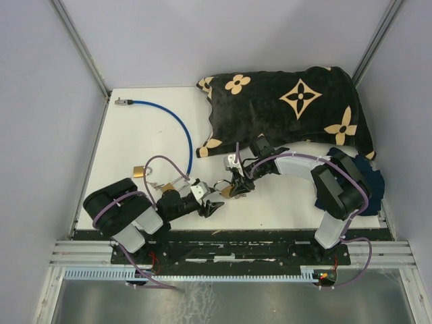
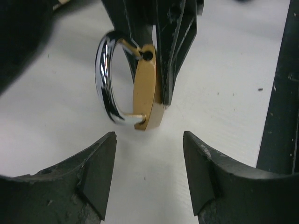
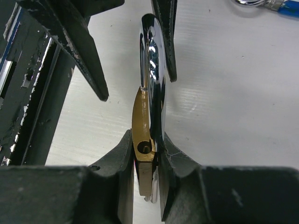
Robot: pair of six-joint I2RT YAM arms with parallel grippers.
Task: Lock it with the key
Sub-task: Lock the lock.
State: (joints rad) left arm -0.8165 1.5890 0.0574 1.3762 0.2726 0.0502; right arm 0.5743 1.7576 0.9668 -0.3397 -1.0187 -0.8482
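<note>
Padlock: A brass padlock (image 2: 147,93) stands on its thin edge, pinched in the tips of the right gripper (image 3: 145,140). It is just in front of the left gripper (image 2: 148,144).
Shackle: The shiny shackle (image 2: 105,79) sticks out to one side of the brass body. One leg goes into the body. There is an empty hole (image 2: 148,55) at the other end, so I think the lock is open.
Right gripper: It is clamped on the two flat sides of the padlock.
Left gripper: Its fingers are apart with nothing between them. The padlock is near the tips but does not touch them.
Step in hand: My guess is that the left gripper is lining up on the lock, to press the shackle home or to reach for a key.
How to do it well: The right gripper should hold hard so the lock cannot twist. The left gripper should go in slow and straight. The loose leg must sit over its hole before any push.
Key: Keys hang from the padlock in the right gripper. There are small metal bits (image 1: 164,187) on the table (image 1: 128,138), beside the left arm. They lie by a second padlock (image 1: 138,170) and may be keys, but they are too small to tell.
Hidden: I cannot find the keyhole. The shackle's loose end is in view by the brass body.
Farther out: A blue cable (image 1: 177,125) and a flowered cloth (image 1: 283,101) lie past both grippers.
</note>
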